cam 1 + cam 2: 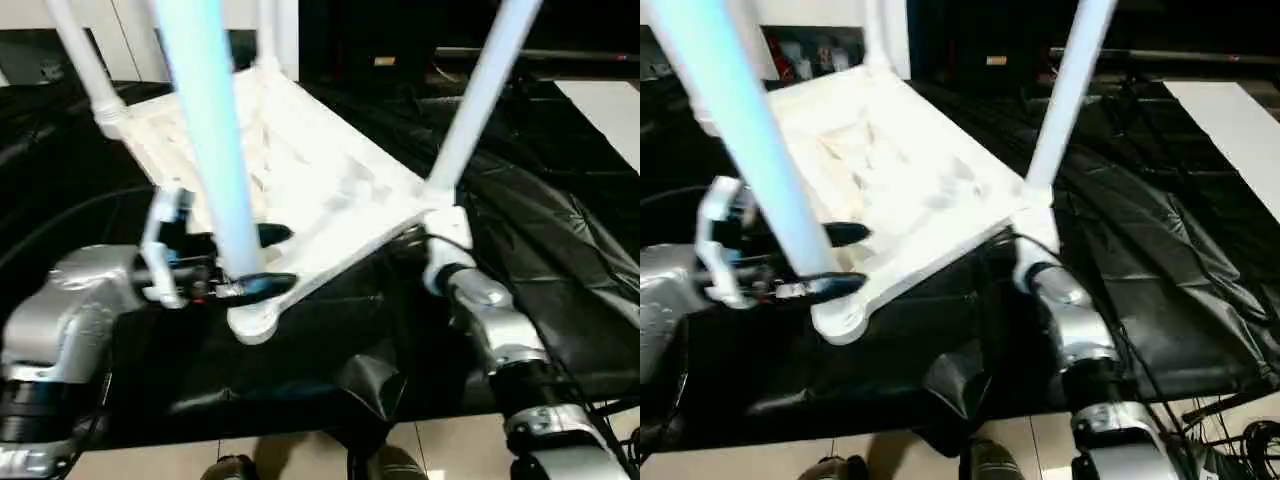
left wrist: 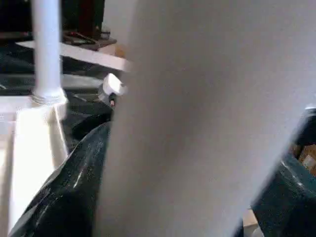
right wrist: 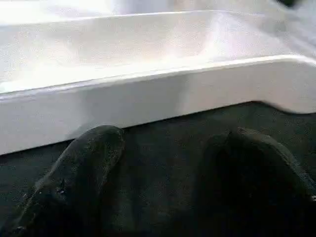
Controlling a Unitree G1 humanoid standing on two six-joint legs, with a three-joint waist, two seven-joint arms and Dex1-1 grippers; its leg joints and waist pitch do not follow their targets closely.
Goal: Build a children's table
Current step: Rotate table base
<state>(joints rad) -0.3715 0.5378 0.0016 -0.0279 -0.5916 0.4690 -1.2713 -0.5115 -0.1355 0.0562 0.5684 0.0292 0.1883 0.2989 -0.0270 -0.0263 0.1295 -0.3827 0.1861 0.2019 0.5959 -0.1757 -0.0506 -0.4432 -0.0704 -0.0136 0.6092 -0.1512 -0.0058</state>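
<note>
Tabletop (image 1: 330, 190) lies inverted; left tool (image 1: 255, 260) grips a leg (image 1: 215, 150); right tool (image 3: 163, 182) spread.

Left arm (image 1: 60, 320) lower left of frame, forearm level, left gripper (image 1: 262, 260) pointing right, black fingers (image 1: 268, 284) spread apart. Right arm (image 1: 500, 340) rises from lower right toward centre; right gripper (image 3: 163, 182) open, fingers (image 3: 84, 168) apart.

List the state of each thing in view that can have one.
Tabletop: upside down, ribbed underside up, tilted.
Near-left leg: standing in its corner socket.
Near-right leg: standing in its socket.
Left gripper: gripping, fingers either side of the near-left leg.
Right gripper: open, below the tabletop's edge.
</note>
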